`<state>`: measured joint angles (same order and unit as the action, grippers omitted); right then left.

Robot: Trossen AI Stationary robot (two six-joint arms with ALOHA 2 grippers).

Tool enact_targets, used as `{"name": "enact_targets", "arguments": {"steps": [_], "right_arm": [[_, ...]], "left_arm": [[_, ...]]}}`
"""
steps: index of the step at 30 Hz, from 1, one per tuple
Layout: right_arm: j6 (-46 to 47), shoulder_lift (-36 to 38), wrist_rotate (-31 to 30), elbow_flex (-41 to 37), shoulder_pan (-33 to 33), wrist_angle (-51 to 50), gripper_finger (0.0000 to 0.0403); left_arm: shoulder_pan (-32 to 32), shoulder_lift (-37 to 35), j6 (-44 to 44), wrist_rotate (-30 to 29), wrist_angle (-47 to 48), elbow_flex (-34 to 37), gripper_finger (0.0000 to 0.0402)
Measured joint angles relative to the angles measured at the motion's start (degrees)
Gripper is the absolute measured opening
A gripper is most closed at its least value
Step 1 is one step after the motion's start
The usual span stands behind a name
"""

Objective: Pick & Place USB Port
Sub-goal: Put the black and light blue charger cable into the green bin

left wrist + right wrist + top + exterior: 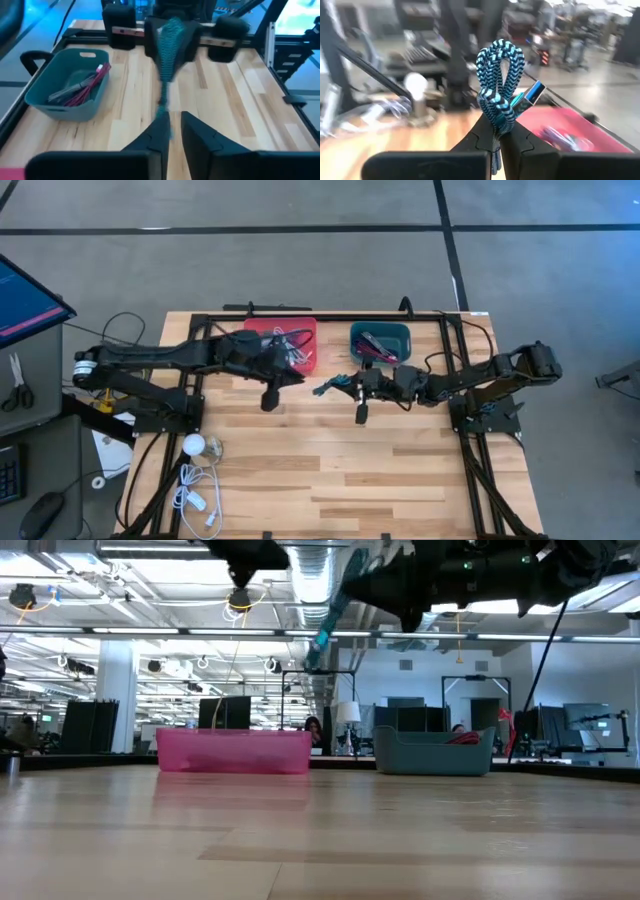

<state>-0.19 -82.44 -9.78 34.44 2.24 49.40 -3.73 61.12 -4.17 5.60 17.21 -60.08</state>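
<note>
A teal-and-black braided USB cable, bundled into loops, is up in the air between the two bins. My right gripper is shut on it over the table's middle. In the low view the cable slants down from the right gripper, and its lower end hangs free. My left gripper faces it from the table's left side. Its fingers stand a narrow gap apart, and the cable is just beyond them. The red bin and the teal bin sit at the far edge. My right gripper pinches the cable bundle between its two fingers, just below the loops. It comes in roughly level from the table's right side. The loops and the blue USB plug stick out past the fingertips. The cable is lifted clear of the table.
The teal bin holds red and grey cables. The red bin holds pale cables. A white cable and a round white object lie near the table's left near corner. Bare wood spreads in front of both arms.
</note>
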Motion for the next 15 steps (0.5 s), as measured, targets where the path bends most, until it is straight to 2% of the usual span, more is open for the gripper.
{"name": "enact_targets", "arguments": {"steps": [6,11,15], "right_arm": [[-0.43,5.66,-8.6,-0.02,0.17,-11.74,0.0001],[-2.83,10.22,-20.33,-0.02,1.64,-20.2,0.0001],[-2.84,12.96,-25.96,-0.02,1.75,-26.94,0.0001]], "left_arm": [[0.36,-8.63,1.55,0.01,0.03,8.89,0.0027],[0.36,-15.47,3.52,-1.78,-1.46,17.58,0.002],[0.34,-20.8,5.3,-2.59,-3.19,22.56,0.0015]]}}
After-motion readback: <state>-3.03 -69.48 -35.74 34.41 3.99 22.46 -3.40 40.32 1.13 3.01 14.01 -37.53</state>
